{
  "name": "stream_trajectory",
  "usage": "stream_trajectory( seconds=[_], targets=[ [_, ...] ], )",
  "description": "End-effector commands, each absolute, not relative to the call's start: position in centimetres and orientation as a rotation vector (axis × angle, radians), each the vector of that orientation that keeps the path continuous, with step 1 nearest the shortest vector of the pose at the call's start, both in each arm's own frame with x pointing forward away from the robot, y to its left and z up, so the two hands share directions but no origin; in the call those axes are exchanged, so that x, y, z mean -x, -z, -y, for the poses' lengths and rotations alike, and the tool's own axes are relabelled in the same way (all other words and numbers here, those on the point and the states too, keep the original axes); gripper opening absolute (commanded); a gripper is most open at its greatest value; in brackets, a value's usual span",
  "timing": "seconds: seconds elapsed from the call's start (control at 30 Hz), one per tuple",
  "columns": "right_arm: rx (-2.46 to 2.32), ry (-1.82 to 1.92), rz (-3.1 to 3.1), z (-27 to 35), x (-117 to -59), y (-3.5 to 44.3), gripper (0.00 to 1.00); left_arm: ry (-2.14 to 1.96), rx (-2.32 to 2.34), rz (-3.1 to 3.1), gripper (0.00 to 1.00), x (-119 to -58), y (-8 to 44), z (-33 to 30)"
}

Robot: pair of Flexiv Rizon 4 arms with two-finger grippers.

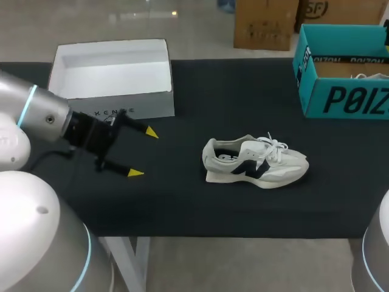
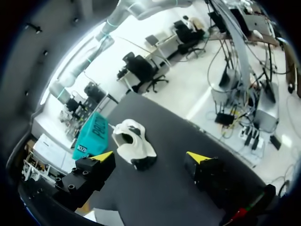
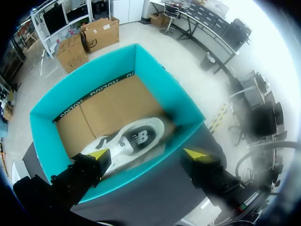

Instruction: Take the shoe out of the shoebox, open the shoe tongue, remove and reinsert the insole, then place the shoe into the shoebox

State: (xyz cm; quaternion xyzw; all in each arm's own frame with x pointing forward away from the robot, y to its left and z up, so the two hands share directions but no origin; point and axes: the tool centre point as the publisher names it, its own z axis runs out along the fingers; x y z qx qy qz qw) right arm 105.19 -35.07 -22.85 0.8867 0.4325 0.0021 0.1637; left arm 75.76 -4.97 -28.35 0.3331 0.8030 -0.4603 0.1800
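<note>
You have a soft white sneaker (image 1: 255, 161) with a dark side mark and loose white laces standing on its sole near the middle of the matte black table (image 1: 200, 207), toe to the right; a second, similar shoe (image 3: 127, 141) lies inside the teal cardboard shoebox (image 1: 340, 100) at the far right, on its plain brown floor, and a shallow white cardboard box (image 1: 109, 76) sits at the far left. Your left gripper (image 1: 143, 152) hangs left of the sneaker, well apart from it, yellow-tipped fingers spread wide and gripping nothing. Your right gripper (image 3: 146, 153) hovers over the shoebox, fingers likewise spread, holding nothing.
</note>
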Motion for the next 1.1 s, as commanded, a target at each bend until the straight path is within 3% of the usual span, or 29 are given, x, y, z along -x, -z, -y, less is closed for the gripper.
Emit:
stream_trajectory(
  seconds=[0.03, 1.1],
  targets=[
    [-2.528, -0.006, -1.232, 35.1, -105.2, 22.8, 1.00, 2.180, -0.323, -1.984, 1.00, -76.8, 30.0, 4.8],
    [-2.528, -0.006, -1.232, 35.1, -105.2, 22.8, 1.00, 2.061, -0.210, -2.283, 1.00, -81.0, 34.8, 12.3]
  ],
)
